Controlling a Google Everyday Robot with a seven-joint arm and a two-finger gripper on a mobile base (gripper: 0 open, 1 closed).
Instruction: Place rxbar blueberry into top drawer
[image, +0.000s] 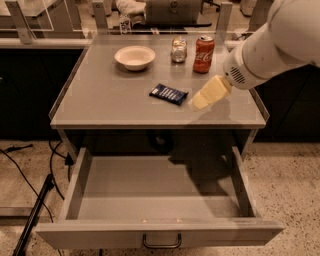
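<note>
The rxbar blueberry (169, 94) is a flat dark-blue wrapper with white print, lying on the grey tabletop (100, 100) near its middle. The top drawer (160, 190) below is pulled wide open and holds nothing; its dark bar handle (162, 243) sits at the centre of the front. My gripper (198, 103) reaches in from the right on a white arm, its cream fingers low over the tabletop just right of the bar and apart from it.
A white bowl (134, 56), a small glass jar (178, 49) and a red soda can (204, 47) stand at the back of the tabletop. Black cables (35, 185) lie on the speckled floor at the left. Dark cabinets flank the table.
</note>
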